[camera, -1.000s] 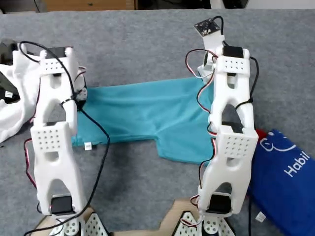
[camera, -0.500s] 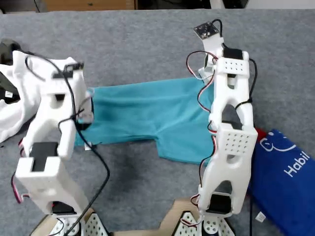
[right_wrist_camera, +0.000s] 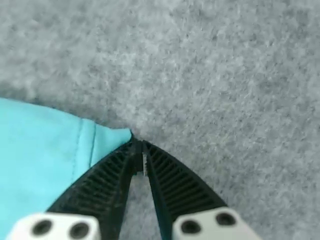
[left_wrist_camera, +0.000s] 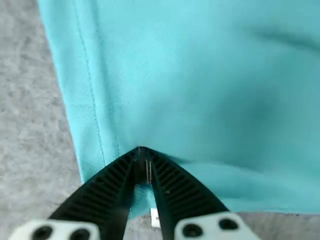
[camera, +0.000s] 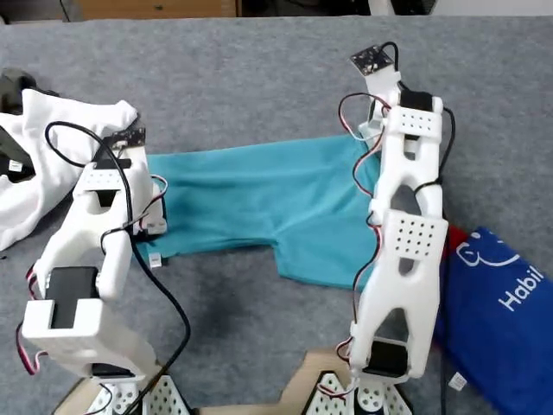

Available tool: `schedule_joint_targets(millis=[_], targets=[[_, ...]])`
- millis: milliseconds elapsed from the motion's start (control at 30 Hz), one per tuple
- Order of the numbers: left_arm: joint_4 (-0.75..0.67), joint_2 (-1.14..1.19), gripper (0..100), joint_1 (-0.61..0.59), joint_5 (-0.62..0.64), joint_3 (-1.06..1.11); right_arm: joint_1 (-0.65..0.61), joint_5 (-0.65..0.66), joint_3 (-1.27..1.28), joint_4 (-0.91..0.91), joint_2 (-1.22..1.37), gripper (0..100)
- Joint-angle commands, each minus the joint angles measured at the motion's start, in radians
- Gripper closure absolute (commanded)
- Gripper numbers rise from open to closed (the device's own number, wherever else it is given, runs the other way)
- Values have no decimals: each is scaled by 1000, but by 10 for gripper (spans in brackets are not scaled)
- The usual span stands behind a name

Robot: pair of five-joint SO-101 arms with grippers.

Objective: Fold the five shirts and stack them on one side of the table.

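A teal shirt lies spread flat across the middle of the grey table. My left gripper is at the shirt's left hem, and in the left wrist view the left gripper is shut, pinching the teal shirt just inside the stitched hem. My right gripper is at the shirt's far right corner. In the right wrist view the right gripper is shut with its tips on the corner of the teal shirt.
A crumpled white shirt lies at the left edge, with a dark item behind it. A blue shirt lies at the right, with a bit of red cloth beside it. Bare grey felt stretches behind the teal shirt.
The left arm has folded back toward its base, and its gripper slid down along the shirt's left hem. The right arm shifted slightly to the right.
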Motion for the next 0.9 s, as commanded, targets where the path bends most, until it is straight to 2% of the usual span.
schedule_joint_targets(millis=[0,233,333,433,533,633,700,867], targets=[[95,-64,980,12,-14,-49,19,5,-140,58,15,994],[269,-277,980,18,-12,-186,22,0,-311,163,53,994],[278,-332,980,14,-12,-226,18,0,-418,258,51,994],[157,-331,980,14,-9,-236,18,0,-556,390,50,994],[-63,-265,980,12,-14,-201,18,0,-673,539,70,994],[-249,-153,980,-11,-15,-204,64,3,-680,537,91,994],[-288,-68,977,-41,-17,-242,97,5,-657,537,93,994],[-238,119,980,-114,-26,-356,159,34,-510,540,42,994]])
